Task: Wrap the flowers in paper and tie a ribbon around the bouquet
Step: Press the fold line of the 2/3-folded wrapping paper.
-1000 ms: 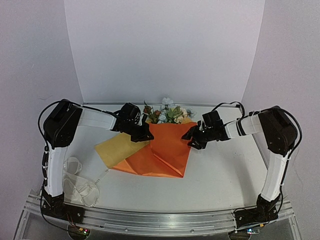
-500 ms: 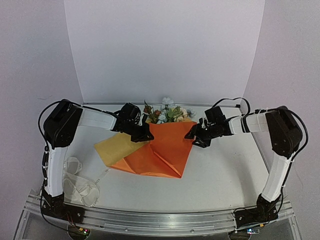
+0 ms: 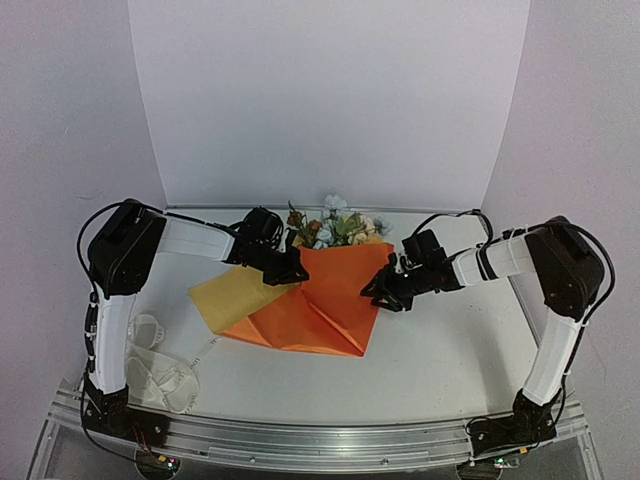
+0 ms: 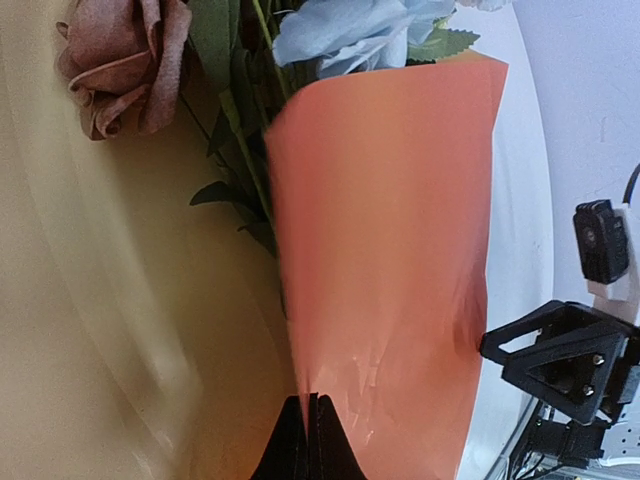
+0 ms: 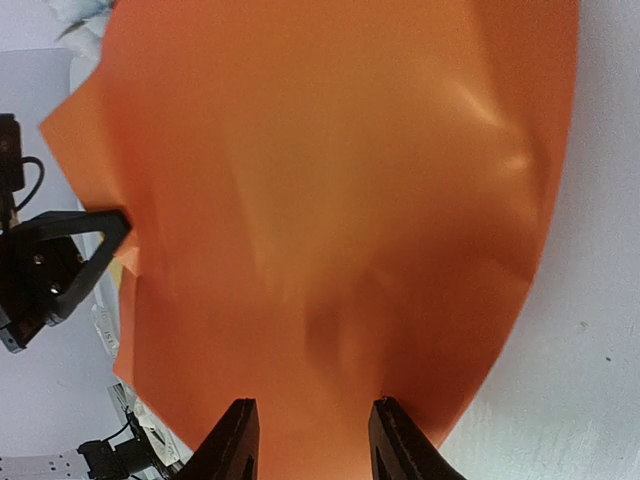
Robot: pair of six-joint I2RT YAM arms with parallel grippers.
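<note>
The paper lies folded over the flowers, orange face up, with a yellow flap spread to the left. Only the flower heads and leaves poke out at the far end. My left gripper is shut on the paper's upper left edge; the left wrist view shows a rust rose and a pale blue bloom beyond it. My right gripper is open at the paper's right edge, its fingers standing apart over the orange sheet. The ribbon lies in loose white loops at the near left.
White backdrop panels enclose the table at the back and sides. A metal rail with the arm bases runs along the near edge. Bare table surface lies to the right of and in front of the paper.
My right gripper has moved left and nearer, from beside the paper's upper right corner onto its right edge, with its jaws somewhat narrower. The left gripper and paper have stayed put.
</note>
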